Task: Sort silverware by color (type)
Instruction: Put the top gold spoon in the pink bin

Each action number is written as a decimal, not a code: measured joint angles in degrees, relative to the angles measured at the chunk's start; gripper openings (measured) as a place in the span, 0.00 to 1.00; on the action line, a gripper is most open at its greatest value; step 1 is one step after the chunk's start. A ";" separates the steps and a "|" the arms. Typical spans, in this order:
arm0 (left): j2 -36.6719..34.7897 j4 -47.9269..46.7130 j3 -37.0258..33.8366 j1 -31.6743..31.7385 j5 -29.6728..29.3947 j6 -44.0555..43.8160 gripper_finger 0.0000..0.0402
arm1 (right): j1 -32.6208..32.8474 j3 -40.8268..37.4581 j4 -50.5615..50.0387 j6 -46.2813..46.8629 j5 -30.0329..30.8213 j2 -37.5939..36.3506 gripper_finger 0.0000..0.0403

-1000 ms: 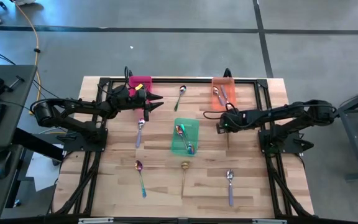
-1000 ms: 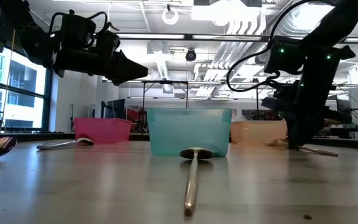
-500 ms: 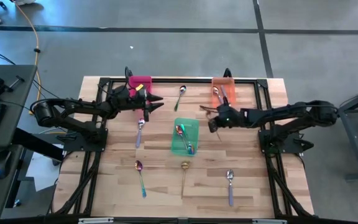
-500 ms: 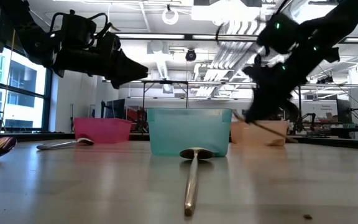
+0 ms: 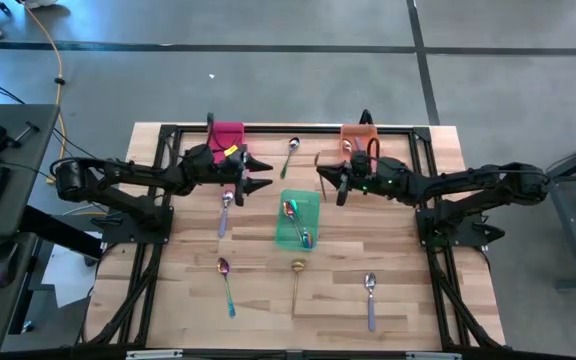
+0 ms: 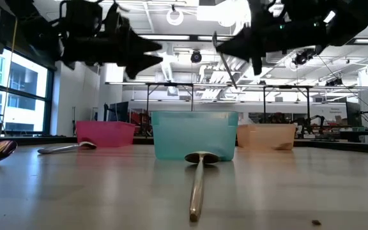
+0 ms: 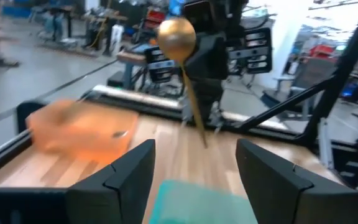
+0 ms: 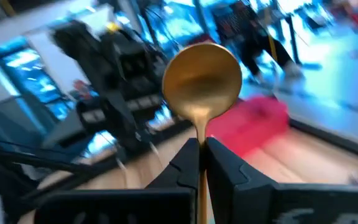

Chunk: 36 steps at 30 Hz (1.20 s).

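Now my right gripper is clamped on a gold spoon, lifted beside the orange bin, while my left gripper hangs spread and empty beside the pink bin. Some spoons lie in the orange bin and green bin, I think; five remain around the green bin on the wooden table, workshop clutter behind.

One gold spoon is held aloft; other spoons, seemingly mixed colours, lie scattered flat.
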 joint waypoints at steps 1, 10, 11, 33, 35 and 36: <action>0.46 -0.06 0.93 -0.85 -0.09 0.53 0.55 | 0.00 0.02 1.82 -1.08 -0.96 0.00 0.00; 11.29 1.95 11.53 -5.70 0.02 3.30 0.54 | 0.00 0.02 11.04 -8.74 -6.68 0.71 0.00; 12.86 3.29 12.80 -5.88 0.08 3.23 0.54 | 0.00 0.02 11.88 -9.75 -7.56 0.95 0.00; 25.27 6.43 28.95 -9.43 0.36 -0.21 0.29 | 2.60 0.04 17.70 -18.94 -8.97 2.08 0.00; 25.27 6.29 28.95 -9.63 0.36 0.94 0.18 | 2.82 0.04 18.33 -19.12 -8.99 2.08 0.00; 25.27 6.20 28.95 -9.67 0.37 1.59 0.12 | 3.01 0.04 18.45 -19.12 -8.99 2.08 0.00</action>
